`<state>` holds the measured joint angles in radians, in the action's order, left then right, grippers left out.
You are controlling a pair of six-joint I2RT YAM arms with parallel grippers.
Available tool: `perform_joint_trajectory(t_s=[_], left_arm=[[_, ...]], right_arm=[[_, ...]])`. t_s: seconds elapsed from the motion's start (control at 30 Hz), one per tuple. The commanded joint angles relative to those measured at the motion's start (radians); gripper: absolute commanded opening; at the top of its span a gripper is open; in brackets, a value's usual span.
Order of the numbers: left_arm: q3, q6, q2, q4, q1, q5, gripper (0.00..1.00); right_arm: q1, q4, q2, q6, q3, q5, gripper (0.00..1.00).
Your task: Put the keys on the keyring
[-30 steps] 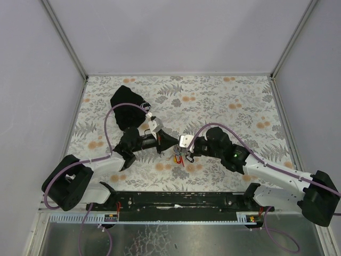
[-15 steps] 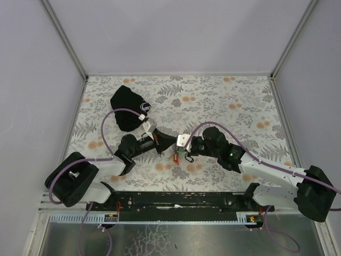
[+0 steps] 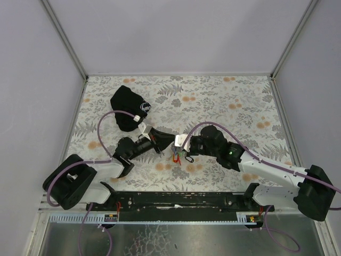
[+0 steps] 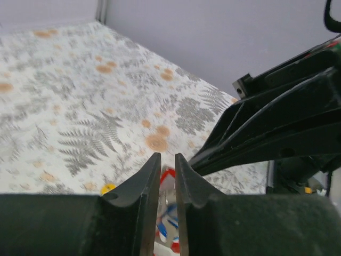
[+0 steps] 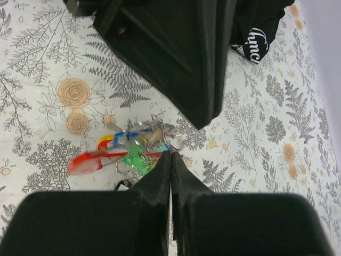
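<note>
Keys: bunch of tiny metal keys with small oblong plastic tags in red, yellow, green, orange and blue, at the right gripper's tips, seen against the grey-and-orange floral-print bench, near its front middle. They sit between the two arms.

Left gripper: black, reaches in from the left, tip just up-left of the bunch. In the left wrist view its two fingers are parted by a thin slit only. A red tag, a blue tag and bits of metal show through the slit, below and beyond the tips. Cannot tell if the fingers touch any key. A yellow tag peeks out left of the fingers.

Right gripper: black, clenched, fingers pressed flat together with no gap. Its tips sit at the right edge of the bunch, right by the green tag and the wire rings. Cannot tell if a thin ring is nipped between them. The long red tag points away to the left in that view.

The two gripper tips are close together, with the bunch just under and beside both.

Black cloth pouch with white logo: at back left of the bench, well apart from the keys.
</note>
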<state>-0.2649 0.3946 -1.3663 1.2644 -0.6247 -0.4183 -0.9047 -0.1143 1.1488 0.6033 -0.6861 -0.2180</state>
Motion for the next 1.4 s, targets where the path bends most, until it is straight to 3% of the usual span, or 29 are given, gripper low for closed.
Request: perform_joint_trajectory(t_s=[0.0, 0.2, 0.47, 0.77, 1.0, 1.37], left_arm=[[-0.027, -0.137, 0.092, -0.078, 0.024, -0.031, 0.18], [-0.139, -0.294, 0.107, -0.345, 0.071, -0.235, 0.28], [-0.215, -0.422, 0.124, -0.546, 0.091, -0.393, 0.31], [-0.234, -0.453, 0.140, -0.610, 0.091, -0.415, 0.31], [-0.216, -0.364, 0.190, -0.574, 0.092, -0.229, 0.32], [-0.230, -0.330, 0.146, -0.549, 0.090, -0.373, 0.32]], right_arm=[[-0.013, 0.077, -0.022, 0.047, -0.074, 0.029, 0.00], [-0.012, 0.123, -0.021, 0.075, -0.110, 0.018, 0.00], [-0.012, 0.146, -0.024, 0.086, -0.131, 0.018, 0.00], [-0.012, 0.155, -0.014, 0.090, -0.147, 0.011, 0.00], [-0.012, 0.155, -0.008, 0.088, -0.150, 0.008, 0.00], [-0.013, 0.156, -0.004, 0.085, -0.158, 0.003, 0.00]])
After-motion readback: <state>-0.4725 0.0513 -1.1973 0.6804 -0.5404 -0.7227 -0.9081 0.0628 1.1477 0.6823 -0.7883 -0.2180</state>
